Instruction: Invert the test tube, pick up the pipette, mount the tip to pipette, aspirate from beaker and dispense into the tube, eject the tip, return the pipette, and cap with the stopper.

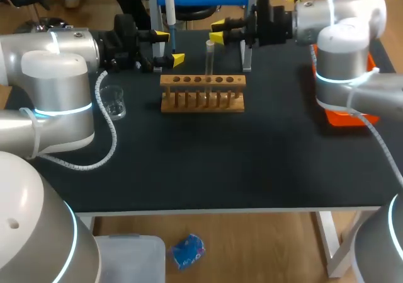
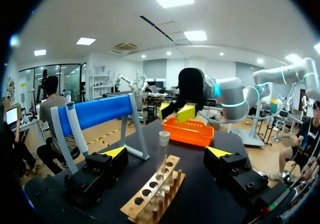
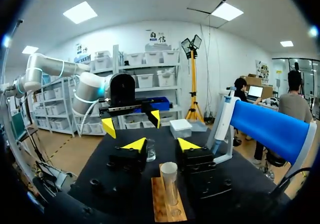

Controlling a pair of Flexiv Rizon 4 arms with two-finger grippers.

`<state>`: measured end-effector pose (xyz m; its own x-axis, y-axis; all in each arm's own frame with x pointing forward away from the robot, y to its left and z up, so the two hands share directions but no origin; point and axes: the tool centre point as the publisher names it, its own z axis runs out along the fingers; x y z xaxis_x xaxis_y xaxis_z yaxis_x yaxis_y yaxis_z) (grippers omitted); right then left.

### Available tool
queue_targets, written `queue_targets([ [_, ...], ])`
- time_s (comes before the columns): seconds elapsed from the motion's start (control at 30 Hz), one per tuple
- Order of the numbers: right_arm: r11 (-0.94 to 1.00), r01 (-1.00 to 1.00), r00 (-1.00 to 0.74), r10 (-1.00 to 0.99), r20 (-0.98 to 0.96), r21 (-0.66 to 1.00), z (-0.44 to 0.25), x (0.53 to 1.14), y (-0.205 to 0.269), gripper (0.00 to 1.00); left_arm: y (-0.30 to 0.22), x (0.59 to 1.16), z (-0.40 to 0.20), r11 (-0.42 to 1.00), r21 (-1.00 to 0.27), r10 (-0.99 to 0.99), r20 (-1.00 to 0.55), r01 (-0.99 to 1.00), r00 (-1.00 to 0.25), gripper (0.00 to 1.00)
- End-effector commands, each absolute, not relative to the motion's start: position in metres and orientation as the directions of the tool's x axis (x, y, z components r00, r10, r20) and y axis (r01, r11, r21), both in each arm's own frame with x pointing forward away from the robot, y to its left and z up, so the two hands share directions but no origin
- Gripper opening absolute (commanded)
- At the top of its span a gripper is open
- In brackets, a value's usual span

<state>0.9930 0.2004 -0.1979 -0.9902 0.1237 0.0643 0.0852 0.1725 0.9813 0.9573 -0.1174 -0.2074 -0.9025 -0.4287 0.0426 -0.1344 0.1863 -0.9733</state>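
A clear glass test tube (image 1: pixel 210 57) is flanked by the left gripper (image 1: pixel 170 48) and right gripper (image 1: pixel 217 31), the left one spread wide, the right one only half open.

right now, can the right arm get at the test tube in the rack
Probably yes: the right gripper is half open and close beside the test tube, which stands upright in the rack with nothing between them. The left gripper is on its other side, apart from it.

Test tube (image 1: pixel 209 59) in rack (image 1: pixel 202 100), beaker (image 1: pixel 113 101) left, tray (image 1: pixel 340 118) right
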Motion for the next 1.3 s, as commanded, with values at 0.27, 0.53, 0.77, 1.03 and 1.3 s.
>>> queue_targets([
  [0.27,0.172,0.101,-0.989,0.127,0.08,0.98,-0.209,1.002,0.208,0.0,-0.119,0.957,-0.209,0.183,-0.974,-0.433,0.04,-0.132,-0.9,1.0],
  [0.53,0.172,0.112,-0.988,0.127,0.091,0.979,-0.217,1.002,0.208,0.0,-0.119,0.957,-0.209,0.183,-0.974,-0.433,0.04,-0.132,-0.9,1.0],
  [0.77,0.164,0.127,-0.986,0.133,0.105,0.978,-0.226,1.0,0.207,0.0,-0.119,0.957,-0.209,0.183,-0.974,-0.433,0.04,-0.132,-0.9,1.0],
  [1.03,0.146,0.143,-0.983,0.133,0.124,0.979,-0.234,0.997,0.205,0.0,-0.119,0.957,-0.209,0.183,-0.974,-0.433,0.04,-0.132,-0.9,1.0],
  [1.3,0.128,0.165,-0.98,0.137,0.148,0.978,-0.243,0.995,0.206,0.0,-0.119,0.957,-0.209,0.183,-0.974,-0.433,0.04,-0.132,-0.9,1.0],
])
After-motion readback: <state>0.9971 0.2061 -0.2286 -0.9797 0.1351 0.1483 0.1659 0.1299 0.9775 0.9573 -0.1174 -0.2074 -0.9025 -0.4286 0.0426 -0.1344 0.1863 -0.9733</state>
